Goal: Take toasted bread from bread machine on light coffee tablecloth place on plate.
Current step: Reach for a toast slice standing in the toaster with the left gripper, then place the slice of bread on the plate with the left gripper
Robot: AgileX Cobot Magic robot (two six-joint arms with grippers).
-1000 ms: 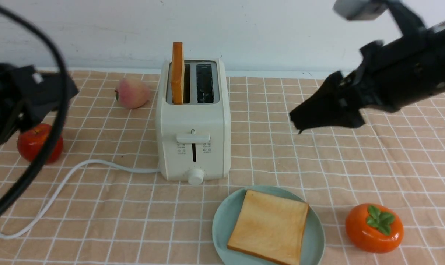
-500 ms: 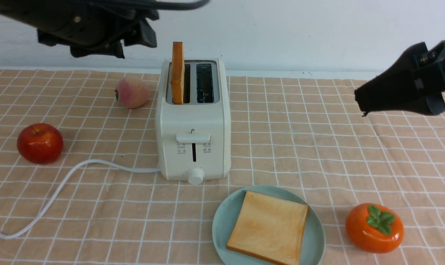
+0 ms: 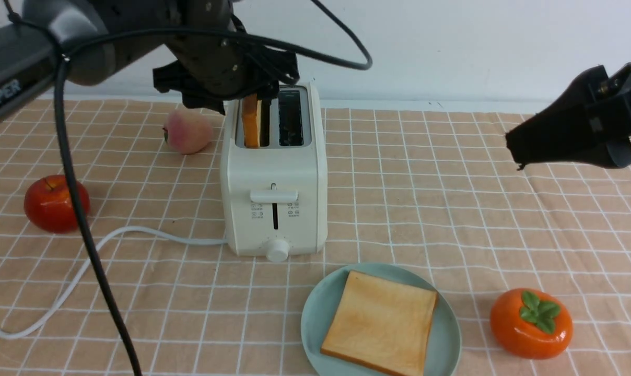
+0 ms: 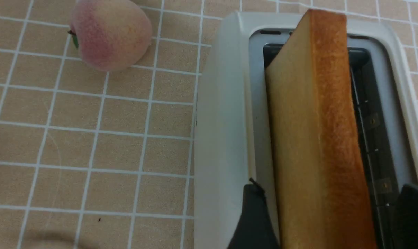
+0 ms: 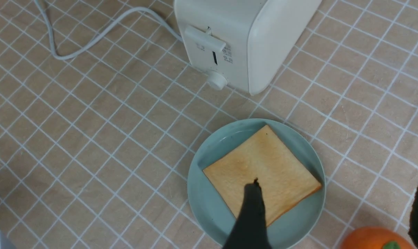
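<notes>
Peach-tan tablecloth (image 3: pixel 425 219), lined with a white grid and lightly creased, runs back to a pale wall (image 3: pixel 451 52) at 12 o'clock in the front view, where the clock directions are read with 12 farthest from the robot.

The white toaster (image 3: pixel 275 209) stands upright, its lever and round knob facing 6 o'clock. From it, the teal-green plate (image 3: pixel 310 313) lies toward 5 o'clock, a slice of toast (image 3: pixel 381 321) flat on it and turned slightly askew.

Above the toaster, the left gripper (image 4: pixel 330 186) has its fingers spread wide, one on each side of the second slice (image 4: pixel 344 138). That slice stands upright in the toaster's slot on the 9 o'clock side, its crust rising above the top. Whether either finger touches it, I cannot tell.

The right gripper (image 5: pixel 338 178) is also wide open, holding nothing, up in the air toward 2 o'clock from the plate.

A persimmon (image 3: pixel 531 324) sits at the plate's 3 o'clock. From the toaster, a red apple (image 3: pixel 51 203) is at 9 o'clock and a peach (image 3: pixel 187 131) at 10. The thin white cord (image 3: pixel 153 230) curves out from the toaster toward 8 o'clock.
</notes>
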